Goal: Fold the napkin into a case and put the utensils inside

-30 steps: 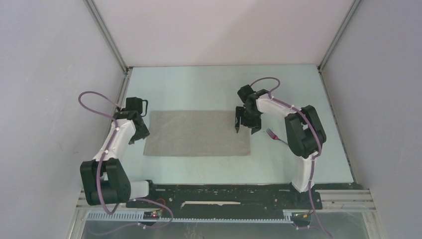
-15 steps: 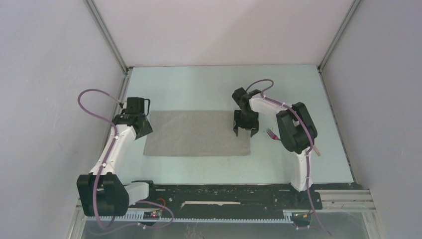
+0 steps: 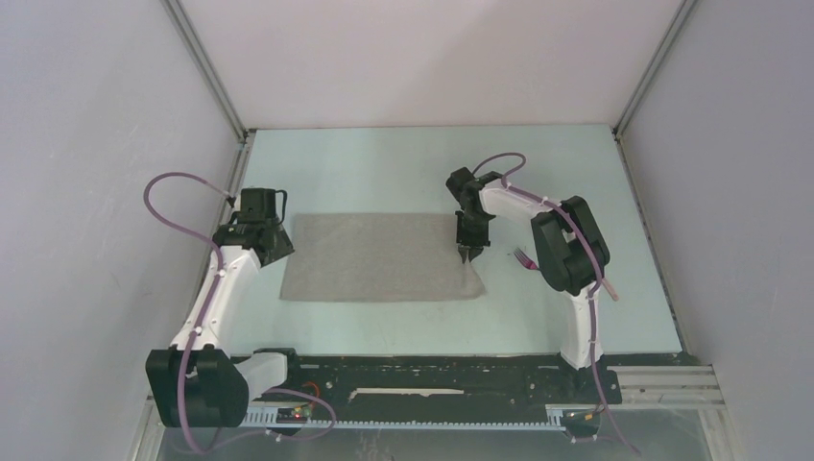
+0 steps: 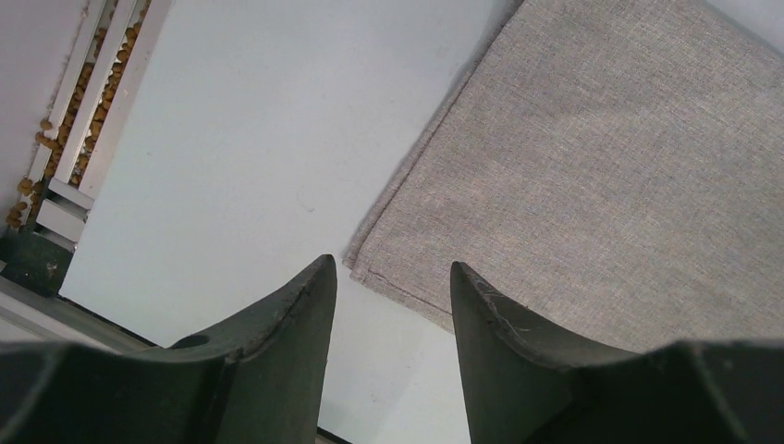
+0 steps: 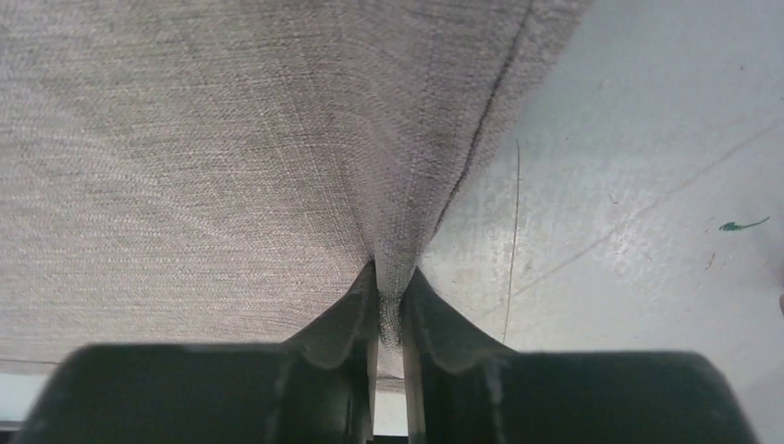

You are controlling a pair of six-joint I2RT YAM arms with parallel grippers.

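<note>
- Top external view, left side: left gripper (image 3: 269, 242) hangs just beside the napkin's (image 3: 379, 257) left edge, near the far corner. A narrow strip of table (image 3: 384, 173) separates it from the side wall.
- Left wrist view: jaws stand apart with nothing between them. A hemmed napkin corner lies flat just ahead of the fingertips (image 4: 319, 277).
- Napkin spread flat mid-table, long edges running left to right. A broad band of table lies between its far edge and the back wall.
- Right gripper (image 3: 471, 252) sits on the napkin's right edge. The wrist view shows the fingers pinched together on a raised ridge of cloth.
- Half a second ago those fingers were spread over that edge; now they have closed. The left arm has risen a little.
- Fork (image 3: 524, 257) lies right of the napkin, partly under the right arm.
- Small green mark (image 5: 742, 225) on the table, too small to read.
</note>
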